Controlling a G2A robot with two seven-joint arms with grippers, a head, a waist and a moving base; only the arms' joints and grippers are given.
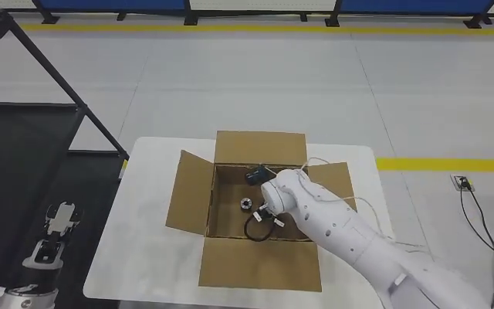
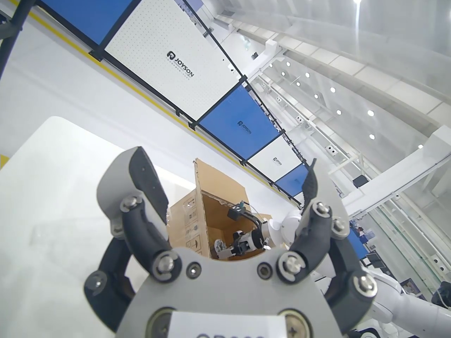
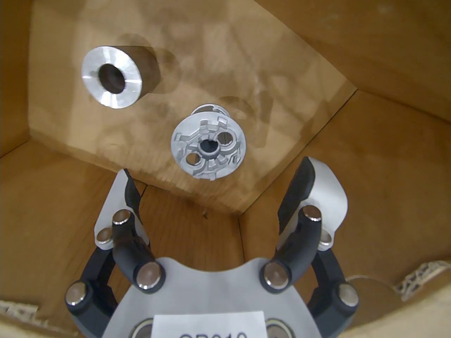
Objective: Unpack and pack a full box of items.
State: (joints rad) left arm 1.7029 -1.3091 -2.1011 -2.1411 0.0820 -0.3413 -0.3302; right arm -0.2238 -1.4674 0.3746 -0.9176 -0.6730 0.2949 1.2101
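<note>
Your right arm (image 1: 347, 232) stretches forward with the wrist bent down, the right tool (image 3: 216, 168) spread wide and empty. Your left arm (image 1: 42, 259) sits low, the left tool (image 2: 225, 163) upturned, fingers apart.

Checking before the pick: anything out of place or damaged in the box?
Nothing spilled or askew: the metal ring and flanged part sit on the floor of the box, right gripper open above them. Only oddity: the box's cardboard edge looks ragged in the right wrist view.
</note>
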